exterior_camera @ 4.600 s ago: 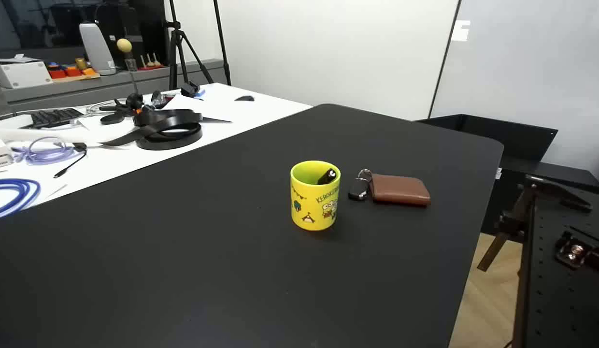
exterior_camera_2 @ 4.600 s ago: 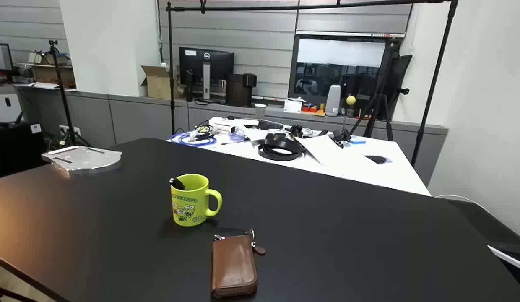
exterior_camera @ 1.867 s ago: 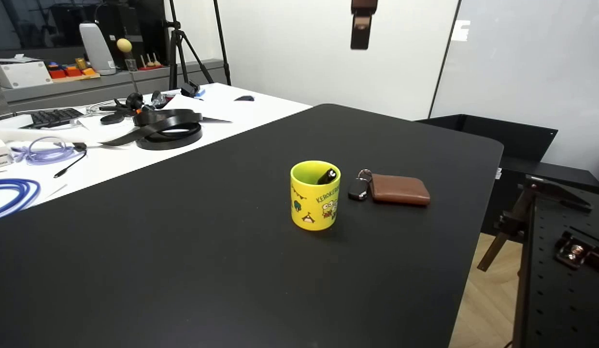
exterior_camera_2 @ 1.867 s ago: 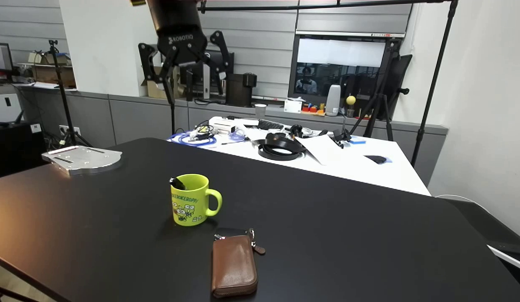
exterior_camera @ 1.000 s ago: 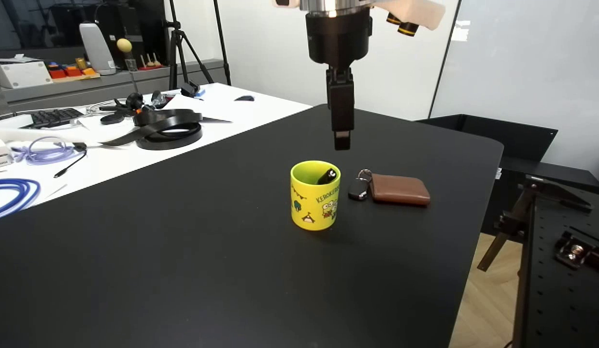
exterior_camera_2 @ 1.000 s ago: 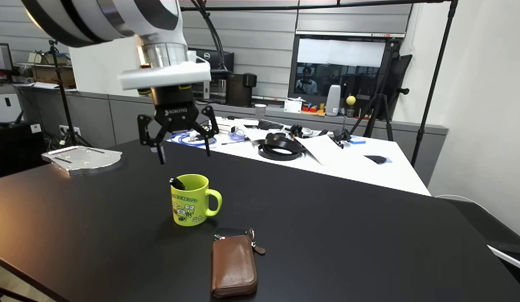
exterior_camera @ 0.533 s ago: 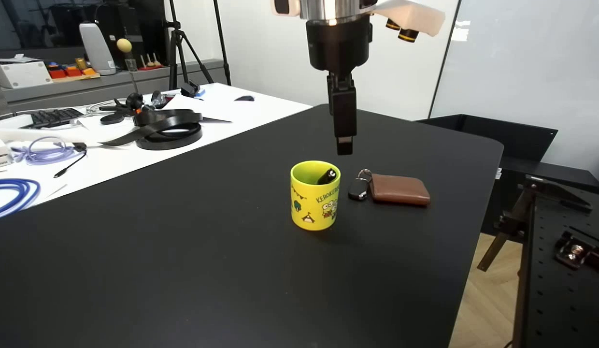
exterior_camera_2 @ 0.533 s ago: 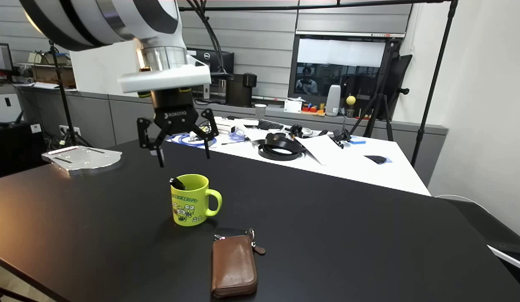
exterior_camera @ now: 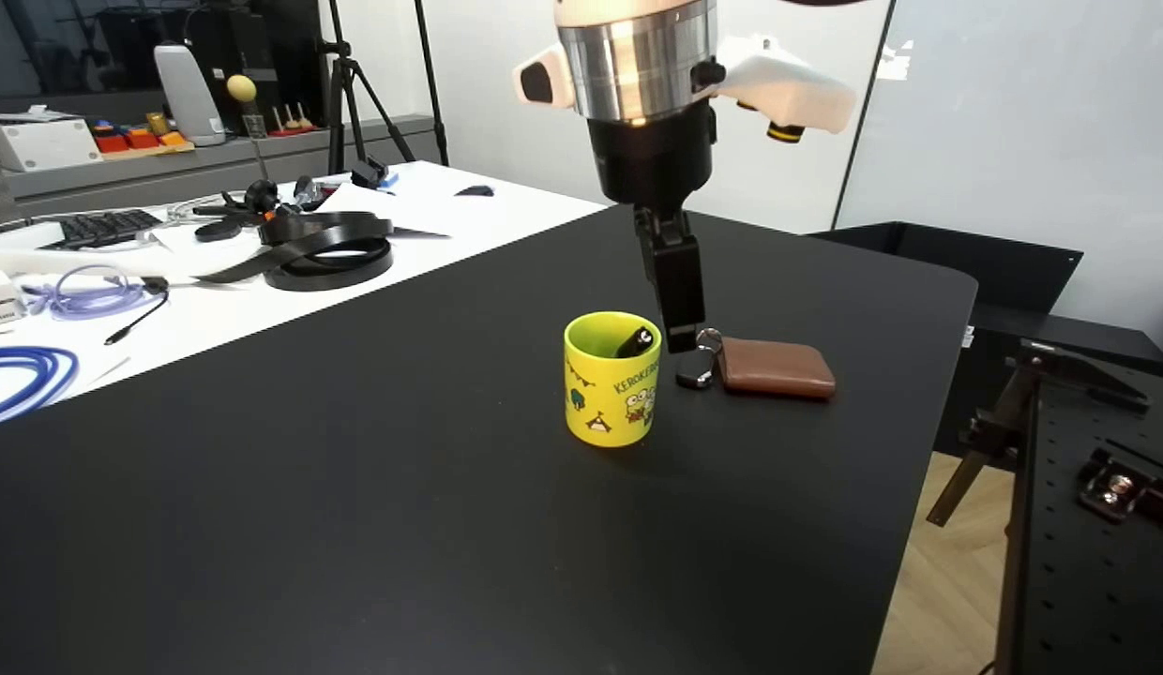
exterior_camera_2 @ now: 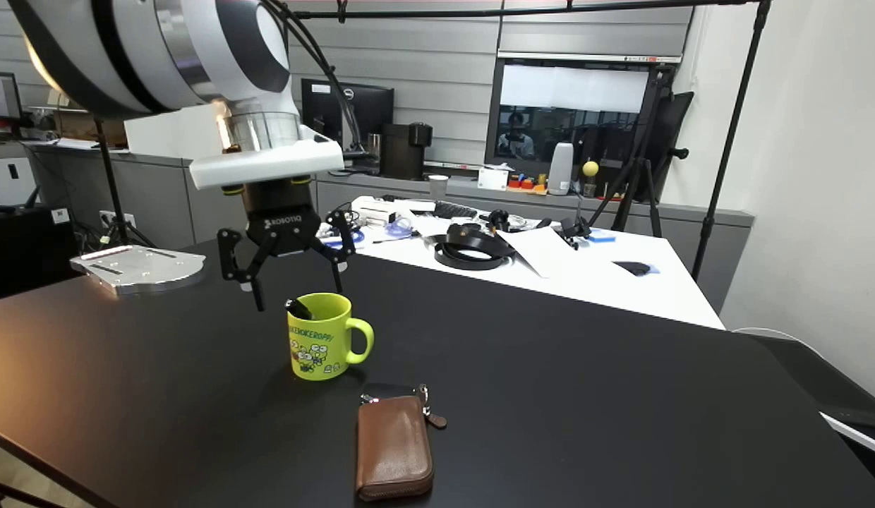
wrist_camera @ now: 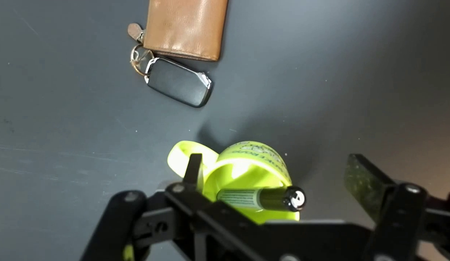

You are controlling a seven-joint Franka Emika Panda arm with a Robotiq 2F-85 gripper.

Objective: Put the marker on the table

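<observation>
The marker (exterior_camera: 635, 343) is a dark stick leaning inside the yellow-green mug (exterior_camera: 610, 398). Its capped end pokes out at the rim in both exterior views (exterior_camera_2: 298, 309), and its lower end is hidden. In the wrist view the marker (wrist_camera: 274, 198) shows its label and black cap inside the mug. My gripper (exterior_camera_2: 299, 298) is open and empty, tilted slightly, just above and behind the mug. In the wrist view the fingers (wrist_camera: 277, 174) stand wide apart on both sides of the marker, not touching it. The black table (exterior_camera: 356, 516) carries the mug.
A brown wallet (exterior_camera_2: 395, 448) with a black key fob (wrist_camera: 178, 81) lies beside the mug. A silver metal plate (exterior_camera_2: 141, 268) sits at the table's edge in an exterior view. A white desk (exterior_camera_2: 593, 293) with cables and black tape adjoins the table.
The arm has come into view from above and lowered the open gripper toward the mug. In the last half second it moved lower and tilted. Mug, marker and wallet have not moved.
</observation>
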